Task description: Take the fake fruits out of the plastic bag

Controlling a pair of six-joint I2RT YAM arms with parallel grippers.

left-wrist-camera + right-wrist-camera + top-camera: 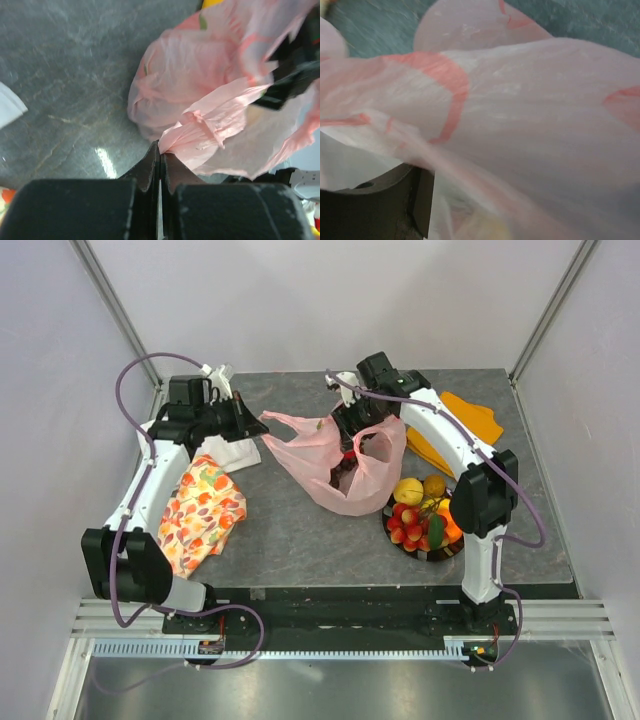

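The left tool (160, 150) is clamped on a pinch of the plastic bag (340, 490), which stretches rightward from it across the tabletop (300, 530). The right tool (350, 445), nearer, reaches into the bag's mouth, its fingers fairly wide open. Fake fruits (410, 512) lie heaped further right, outside the bag.

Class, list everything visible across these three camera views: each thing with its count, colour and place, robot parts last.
plastic bag: one, translucent pink, table centre
fake fruits: several, yellow, orange, red, piled on the dish
dish: one, dark, front right
floral cloth: one, orange-patterned, left
orange cloth: one, plain orange, rear right
white sheet: one, beside the floral cloth
table: one, grey
left fingers: black, shut on the bag's edge
right fingers: dark, inside the bag, fairly wide open
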